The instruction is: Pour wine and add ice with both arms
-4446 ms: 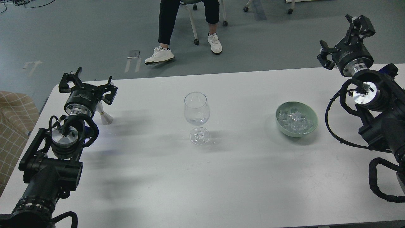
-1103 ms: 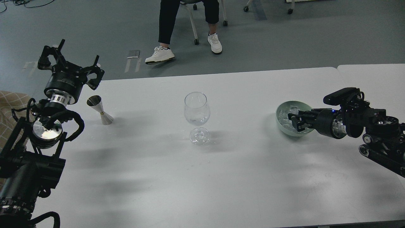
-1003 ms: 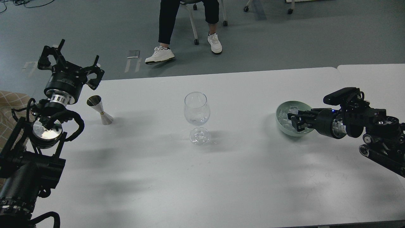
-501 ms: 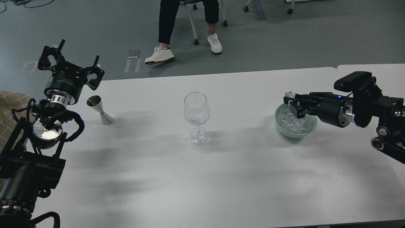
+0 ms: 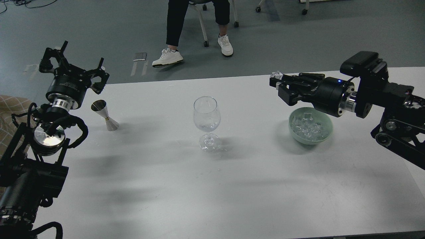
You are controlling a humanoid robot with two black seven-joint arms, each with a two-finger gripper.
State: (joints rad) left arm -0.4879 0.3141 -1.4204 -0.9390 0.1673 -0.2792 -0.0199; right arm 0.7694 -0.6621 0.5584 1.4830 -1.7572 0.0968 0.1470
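Above the green bowl (image 5: 327, 131), right claw (image 5: 278, 83) pinching an ice cube (image 5: 275, 75); left claw (image 5: 73, 64) spread, empty; lettering unreadable.

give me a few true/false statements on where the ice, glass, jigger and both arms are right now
1. The right gripper holds an ice cube above the table. True.
2. The wine glass lies on its side. False: it stands upright.
3. The green bowl holds a heap of ice. True.
4. The left gripper grips the jigger. False: its jaws are spread, and the jigger stands alone on the table.
5. The held cube is directly over the glass. False: it is well to the glass's right.
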